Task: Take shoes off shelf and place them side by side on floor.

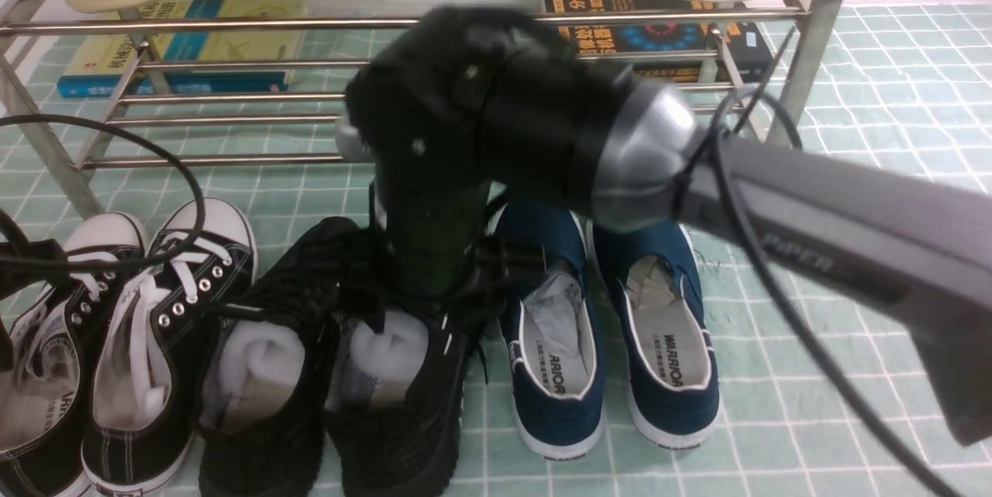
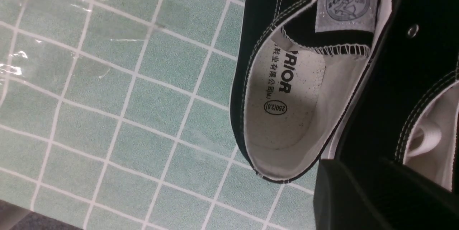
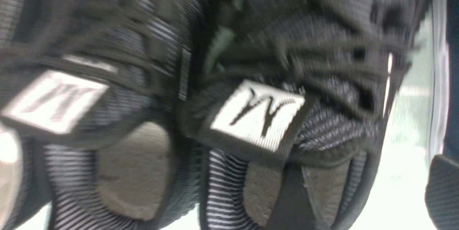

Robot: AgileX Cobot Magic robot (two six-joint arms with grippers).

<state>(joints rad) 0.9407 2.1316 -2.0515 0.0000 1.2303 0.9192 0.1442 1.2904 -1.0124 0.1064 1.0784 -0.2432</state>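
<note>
Laces (image 3: 322,43) may snag the right gripper (image 1: 422,280), jaws open, down between the black knit lace-up sneakers (image 1: 387,435) on the mint-green gridded floor (image 1: 775,404) before the steel-rod shelf (image 1: 810,47), dragging one askew.

Right arm (image 1: 837,226) is seen extended from the right across to centre, wrist (image 1: 504,117) bent steeply downward. Right gripper (image 1: 425,264) is pointed straight down, fingertips hidden; jaws open. Left gripper (image 2: 380,197): only one dark finger is shown in its wrist view, jaws part open
</note>
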